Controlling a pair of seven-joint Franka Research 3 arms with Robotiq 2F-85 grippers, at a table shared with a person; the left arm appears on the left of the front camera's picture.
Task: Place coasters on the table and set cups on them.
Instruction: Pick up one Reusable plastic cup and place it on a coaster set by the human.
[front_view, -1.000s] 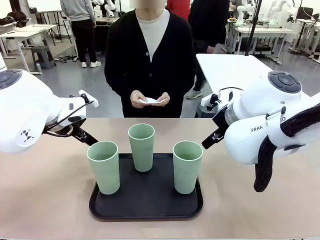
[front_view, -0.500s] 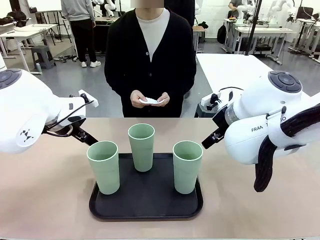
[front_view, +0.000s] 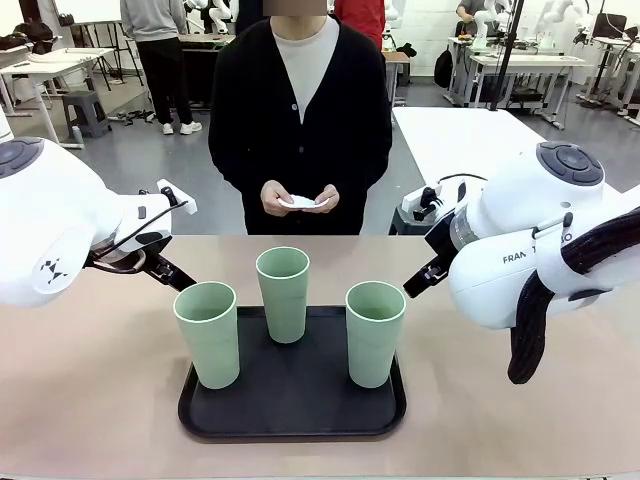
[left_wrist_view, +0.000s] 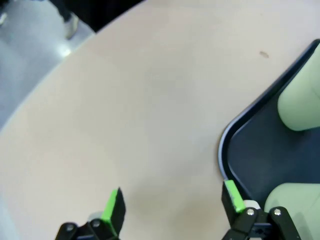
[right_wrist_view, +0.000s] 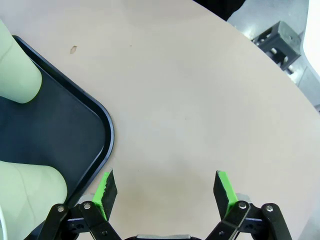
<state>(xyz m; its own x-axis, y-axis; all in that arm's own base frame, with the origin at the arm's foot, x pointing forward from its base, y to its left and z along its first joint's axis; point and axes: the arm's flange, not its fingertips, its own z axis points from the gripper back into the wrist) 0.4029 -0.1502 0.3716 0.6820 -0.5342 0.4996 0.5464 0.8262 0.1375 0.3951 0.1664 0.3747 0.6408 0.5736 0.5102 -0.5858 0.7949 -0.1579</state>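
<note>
- left gripper (left_wrist_view: 172, 197) and right gripper (right_wrist_view: 165, 182), jaws spread wide and empty, hover over the matte beige table (front_view: 90, 400).
- three smooth, tapered mint cups (front_view: 283, 293) stand upright on a black rounded tray (front_view: 300, 395).
- thin white coasters (front_view: 300, 202) sit in the person's hands (front_view: 275, 197) beyond the far edge.

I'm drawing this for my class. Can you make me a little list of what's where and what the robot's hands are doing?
cups: three, pale green, upright on the black tray
coasters: white, held in the person's hands, none on the table yet
left hand: open, empty, above the table at the tray's edge
right hand: open, empty, above the table beside the tray
</note>
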